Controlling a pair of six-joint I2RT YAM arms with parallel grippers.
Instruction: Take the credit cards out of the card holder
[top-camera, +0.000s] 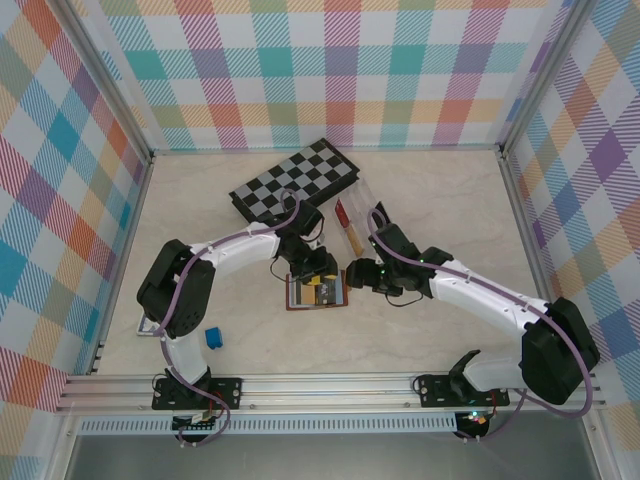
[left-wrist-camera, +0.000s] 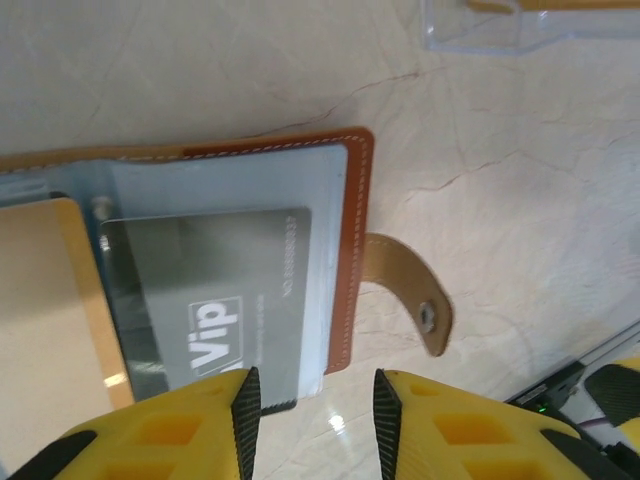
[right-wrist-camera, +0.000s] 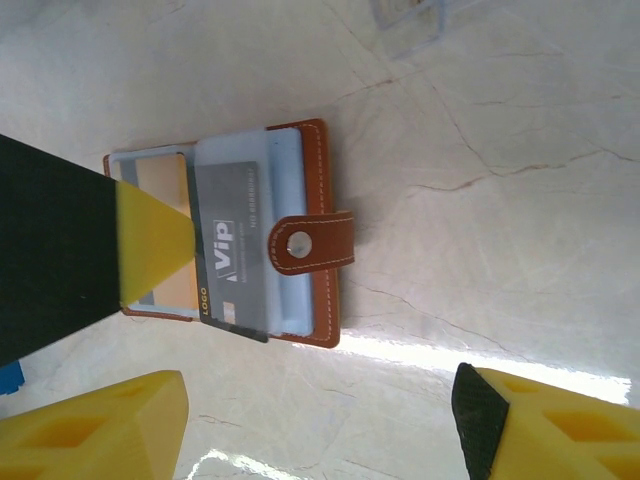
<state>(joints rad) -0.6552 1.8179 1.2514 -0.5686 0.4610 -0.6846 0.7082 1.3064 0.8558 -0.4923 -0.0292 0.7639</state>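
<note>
We locate the brown leather card holder (top-camera: 320, 295) under the left end effector (left-wrist-camera: 317, 410), jaws parted, empty; the right end effector (right-wrist-camera: 322, 410), likewise parted, stands just right.

Left arm (top-camera: 215, 250): base at lower left of the top view; elbow folded at far left; forearm reaching right toward frame centre.
Left hand (left-wrist-camera: 315, 400): pointing down; yellow fingers (left-wrist-camera: 200, 430) parted by a narrow gap, nothing between them.
Right arm (top-camera: 480, 295): base at lower right; forearm stretched left toward centre.
Right hand (right-wrist-camera: 320, 415): fingers spread wide; nothing gripped.
Spacing: both hands close together at frame centre, not touching.
</note>
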